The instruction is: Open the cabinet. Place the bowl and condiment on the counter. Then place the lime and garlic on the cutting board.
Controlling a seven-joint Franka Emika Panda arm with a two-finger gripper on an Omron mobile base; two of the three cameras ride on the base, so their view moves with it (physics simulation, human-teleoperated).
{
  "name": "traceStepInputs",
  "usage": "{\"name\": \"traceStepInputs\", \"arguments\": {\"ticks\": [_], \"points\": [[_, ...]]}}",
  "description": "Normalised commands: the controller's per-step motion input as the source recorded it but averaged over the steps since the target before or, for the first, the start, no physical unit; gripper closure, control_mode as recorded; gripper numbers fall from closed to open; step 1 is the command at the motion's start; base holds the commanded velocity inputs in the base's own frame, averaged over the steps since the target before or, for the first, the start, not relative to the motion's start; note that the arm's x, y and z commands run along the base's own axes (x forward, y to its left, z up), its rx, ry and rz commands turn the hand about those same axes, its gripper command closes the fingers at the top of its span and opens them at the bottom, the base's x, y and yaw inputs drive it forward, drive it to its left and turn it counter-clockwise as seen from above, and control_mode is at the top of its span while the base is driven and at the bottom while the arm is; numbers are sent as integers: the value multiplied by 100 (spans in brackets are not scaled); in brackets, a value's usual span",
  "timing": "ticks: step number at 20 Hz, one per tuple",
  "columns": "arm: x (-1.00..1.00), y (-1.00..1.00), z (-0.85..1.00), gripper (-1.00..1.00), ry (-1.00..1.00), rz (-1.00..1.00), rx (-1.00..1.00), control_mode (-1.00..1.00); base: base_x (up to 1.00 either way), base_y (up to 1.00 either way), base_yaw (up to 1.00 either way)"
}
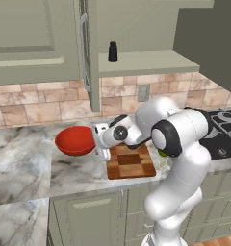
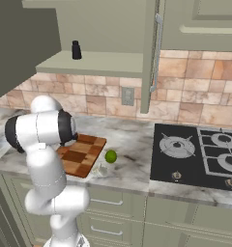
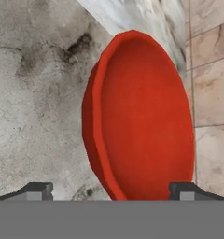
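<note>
The glossy red bowl point(image 1: 75, 140) rests on the marble counter point(image 1: 26, 158), left of the chequered cutting board point(image 1: 130, 162). My gripper point(image 1: 99, 142) hangs open right at the bowl's right rim. In the hand view the bowl point(image 3: 142, 116) lies just ahead, its near rim between my spread fingertips point(image 3: 37, 190), gripper point(image 3: 113, 191) holding nothing. The cabinet point(image 1: 136, 29) stands open, with the black condiment point(image 1: 112, 51) point(image 2: 76, 49) upright on its shelf. The lime point(image 2: 110, 156) and the garlic point(image 2: 101, 169) lie on the counter just right of the cutting board point(image 2: 81, 154).
The open cabinet door point(image 1: 91, 53) with its long bar handle juts out above the bowl and board. A black gas stove point(image 2: 200, 154) takes up the counter's right end. A tiled backsplash point(image 2: 113, 96) with a wall socket runs behind.
</note>
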Motion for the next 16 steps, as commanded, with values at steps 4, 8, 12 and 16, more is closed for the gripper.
{"name": "traceStepInputs", "arguments": {"ticks": [4,8,12,16], "points": [[0,-9,46,-100,0,-9,3,-100,0,0,0],[0,-8,50,-100,0,-9,3,-100,0,0,0],[0,-6,50,-100,0,-9,3,-100,0,0,0],[-4,-8,49,-100,0,-10,2,-100,0,0,0]]}}
